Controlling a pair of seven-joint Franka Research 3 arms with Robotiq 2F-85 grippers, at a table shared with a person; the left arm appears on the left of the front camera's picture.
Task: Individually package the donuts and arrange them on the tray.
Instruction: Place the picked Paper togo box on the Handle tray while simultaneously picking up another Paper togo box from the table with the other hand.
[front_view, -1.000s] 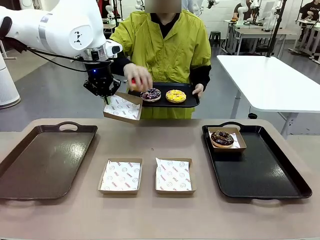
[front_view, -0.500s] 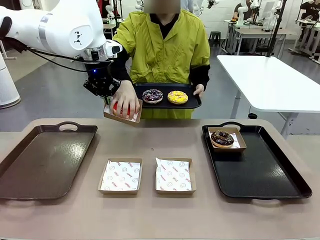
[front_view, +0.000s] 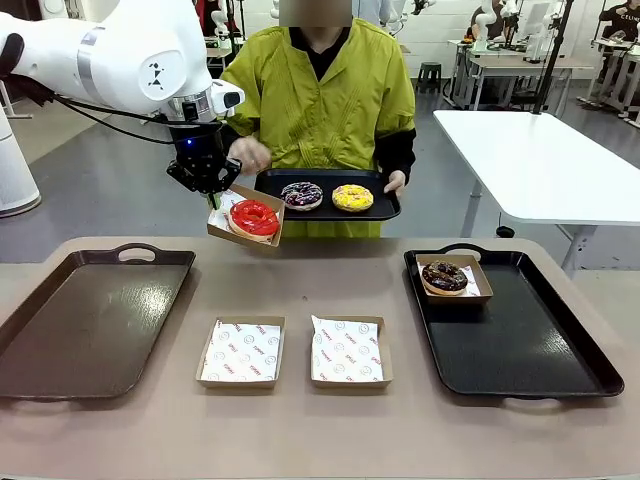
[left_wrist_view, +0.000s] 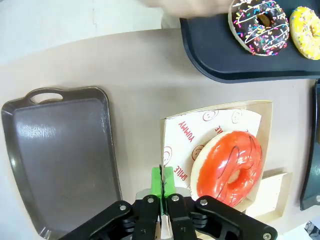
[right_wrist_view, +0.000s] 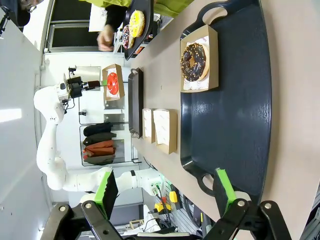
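The person's hand (front_view: 248, 153) has lifted off the red donut (front_view: 254, 217) and drawn back to the left end of the small black tray (front_view: 322, 212). That tray sits a little lower and further left than half a second ago.

In the left wrist view this hand is only a blur at the top edge. The yellow donut (left_wrist_view: 306, 27) is cut off at the right edge there. The black fingers cover the carton's (front_view: 240, 238) gripped rim. A pale box corner below the carton at lower right is hard to make out.

The left arm (front_view: 110, 55) comes in from the upper left of the front view, wrist pointing down. The left jaws are pinched tight on the carton's edge, green pads (left_wrist_view: 156, 179) pressed together. They hold the carton in the air over the far edge of the desk (front_view: 320, 430), slightly tilted. The red donut lies flat on the printed paper inside it, hole and glaze facing up.

The person's other hand (front_view: 396, 180) grips the small tray's right end. The purple sprinkled donut (front_view: 301, 195) and the yellow one lie side by side on that tray.

The chocolate donut (front_view: 445, 277) sits in its own carton at the far end of the large black tray (front_view: 540, 350) on the right.

In the right wrist view the right jaws stand wide apart with nothing between them.
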